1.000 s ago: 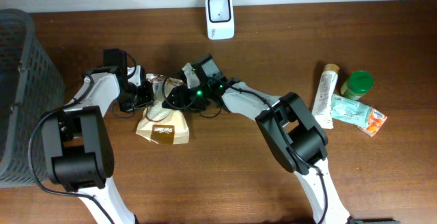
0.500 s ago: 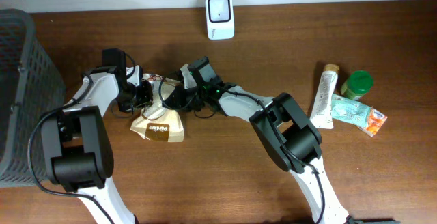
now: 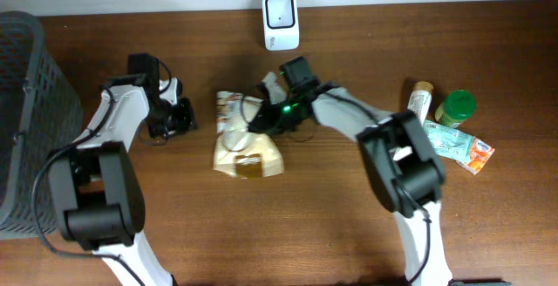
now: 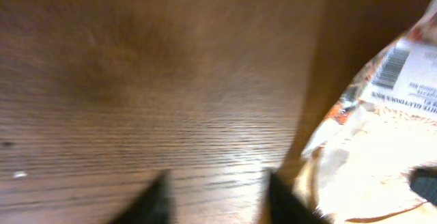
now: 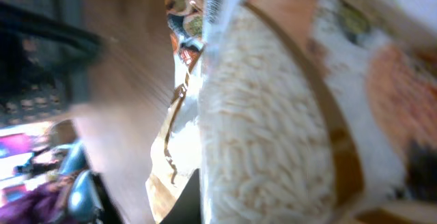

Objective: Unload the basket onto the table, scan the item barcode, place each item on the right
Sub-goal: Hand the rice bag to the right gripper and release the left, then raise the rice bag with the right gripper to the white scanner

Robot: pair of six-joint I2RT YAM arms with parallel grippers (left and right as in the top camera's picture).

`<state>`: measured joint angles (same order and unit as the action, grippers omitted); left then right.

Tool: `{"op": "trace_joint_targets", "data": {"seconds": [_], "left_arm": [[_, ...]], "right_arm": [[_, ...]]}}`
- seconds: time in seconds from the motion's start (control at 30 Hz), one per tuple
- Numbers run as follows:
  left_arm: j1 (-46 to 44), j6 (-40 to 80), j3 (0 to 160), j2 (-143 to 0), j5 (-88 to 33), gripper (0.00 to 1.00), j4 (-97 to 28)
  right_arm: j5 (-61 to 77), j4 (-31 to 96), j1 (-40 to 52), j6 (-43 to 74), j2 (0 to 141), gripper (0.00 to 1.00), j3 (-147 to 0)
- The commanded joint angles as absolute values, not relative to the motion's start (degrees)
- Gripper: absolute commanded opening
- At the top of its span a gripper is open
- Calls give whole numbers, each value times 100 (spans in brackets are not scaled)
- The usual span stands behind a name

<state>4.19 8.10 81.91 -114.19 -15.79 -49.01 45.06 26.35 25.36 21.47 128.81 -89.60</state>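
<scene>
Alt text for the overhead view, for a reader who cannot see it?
The right gripper is shut on a food packet at the middle of a wooden table, short of a white scanner at the far edge. The left gripper rests open beside the packet, apart from it; a dark basket stands at far left.

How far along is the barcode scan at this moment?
Done: the right gripper is shut on the food packet; the left gripper is open, apart from it. In hand: that single-arm hold. Left: the barcode has not yet been presented to the white scanner farther back.
</scene>
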Motion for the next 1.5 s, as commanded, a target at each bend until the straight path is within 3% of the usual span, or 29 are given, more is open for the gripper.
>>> {"op": "trace_joint_targets", "data": {"seconds": [0.0,0.1,0.13,0.37,0.73,0.87,1.03,1.13,1.27,1.47], "left_arm": [[429,810,8379,-10947,-1516,73,-4847],[429,810,8379,-10947,-1518,96,-4810],[429,810,8379,-10947,-1516,99,-4805],[427,810,8379,-10947,-1518,99,-4807],[427,810,8379,-10947,-1518,99,-4807],[429,810,8379,-10947,-1518,99,-4807],[427,810,8379,-10947,-1520,99,-4807],[427,810,8379,-10947,-1518,99,-4807],[427,810,8379,-10947,-1518,99,-4807],[427,810,8379,-10947,-1518,99,-4807]], "right_arm": [[4023,3240,2344,840,11826,4,-8980],[4027,3616,2161,596,11340,4,-8980],[4045,3715,2099,478,11174,4,-8980],[4401,4318,1826,-429,10165,4,-8980],[6899,4508,869,-75,9480,4,-8980],[6661,4639,773,80,9474,4,-8980],[4678,4805,1120,834,9498,4,-9559],[3190,5391,1435,786,9765,4,-10678],[499,5627,2053,-21,10355,4,-12009],[-3583,4158,3052,-2196,11246,4,-12040]]}}
